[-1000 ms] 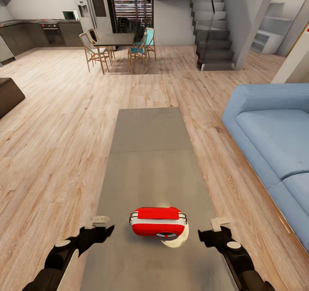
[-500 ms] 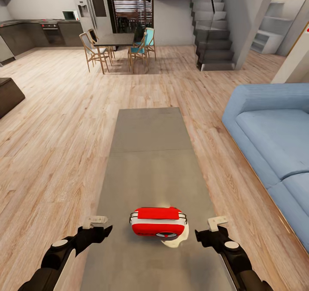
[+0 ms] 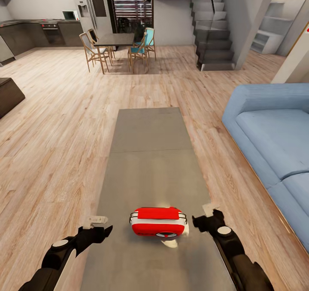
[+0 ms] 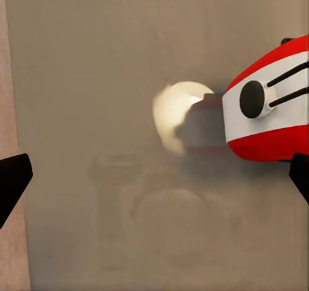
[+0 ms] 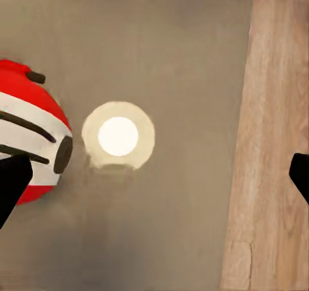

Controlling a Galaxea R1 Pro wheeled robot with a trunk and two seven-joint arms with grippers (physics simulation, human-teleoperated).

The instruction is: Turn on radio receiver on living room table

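1. Head view: one radio receiver (image 3: 159, 222) stands on the near end of one long tabletop (image 3: 150, 153), roughly centred between its two long edges. Its top and front are glossy red, its rounded body is mostly red with a white band around the middle, and a round dial sits low on its face. The tabletop is flat, matte grey-taupe, with a seam across it. Two hands are here: the left hand (image 3: 97, 224) hovers at the left edge of the tabletop, well apart from the radio receiver; the right hand (image 3: 204, 216) is just beside the right end of the radio receiver. From this view I cannot tell if it touches. The far part of the tabletop is bare. A light wood plank floor (image 3: 56, 145) runs along both long sides, and one light blue sofa (image 3: 274, 140) is to the right.

2. Left wrist view: two dark fingertips (image 4: 13, 181) stand wide apart, with nothing between them. One end of the radio receiver (image 4: 267, 111), with a black round knob, lies near one fingertip. A pale round glare is on the tabletop (image 4: 84, 65).

3. Right wrist view: the two fingertips (image 5: 11, 185) are also wide apart and hold nothing. The radio receiver (image 5: 32, 133) is just beside one fingertip. The straight tabletop (image 5: 161, 40) edge meets the floor (image 5: 273, 143) between the fingertips.
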